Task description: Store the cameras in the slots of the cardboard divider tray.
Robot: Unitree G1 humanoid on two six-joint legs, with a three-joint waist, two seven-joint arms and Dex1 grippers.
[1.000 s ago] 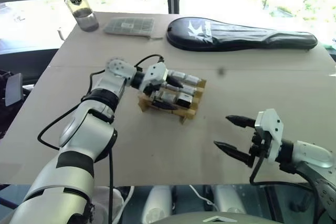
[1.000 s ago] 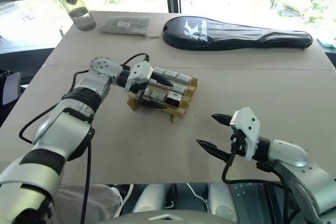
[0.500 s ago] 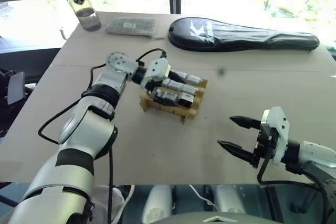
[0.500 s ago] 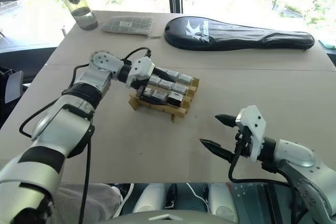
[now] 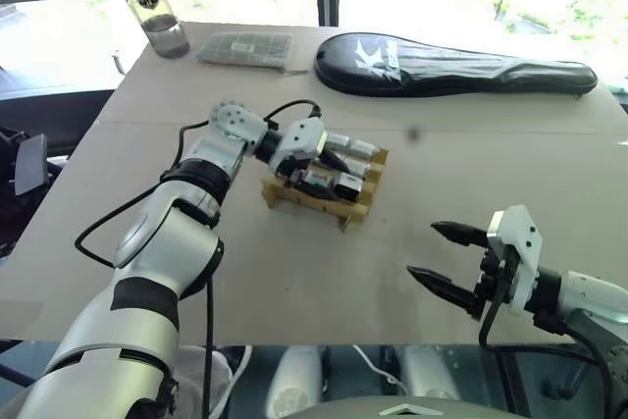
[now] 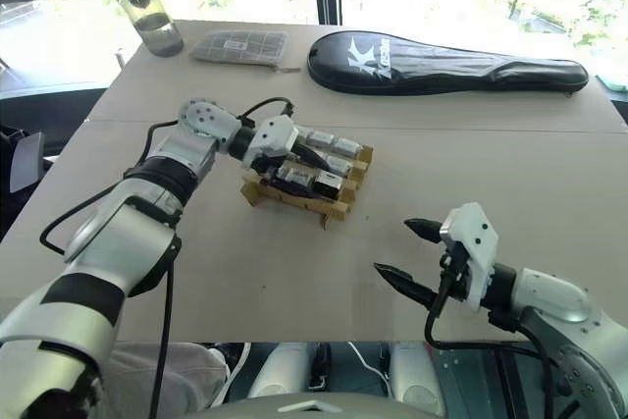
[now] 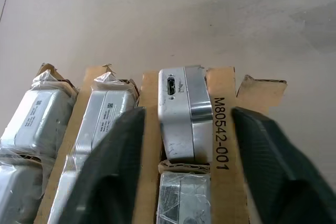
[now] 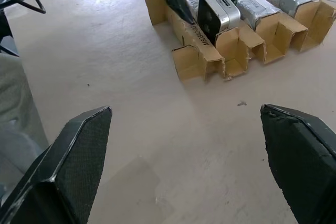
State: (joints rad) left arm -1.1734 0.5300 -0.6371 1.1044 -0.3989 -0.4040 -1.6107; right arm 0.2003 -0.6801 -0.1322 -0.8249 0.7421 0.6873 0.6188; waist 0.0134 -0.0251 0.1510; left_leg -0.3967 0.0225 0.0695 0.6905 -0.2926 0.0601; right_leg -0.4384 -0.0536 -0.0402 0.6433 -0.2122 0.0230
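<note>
Most slots of the small tan cardboard divider tray (image 5: 324, 195) hold boxy silver-grey cameras (image 7: 178, 114)

Left gripper (image 7: 184, 129) straddles one upright camera in an edge slot, fingers (image 7: 113, 156) spread just beside it, contact unclear; seating appears nearly finished. Right gripper (image 5: 442, 257) hangs wide open, well apart from the tray on the beige table (image 5: 294, 272)

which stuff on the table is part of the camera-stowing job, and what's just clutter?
Job:
- cameras in the slots
- cardboard divider tray
- left claw over the tray

Clutter:
- water bottle
- gridded pouch
- black racket case
</note>
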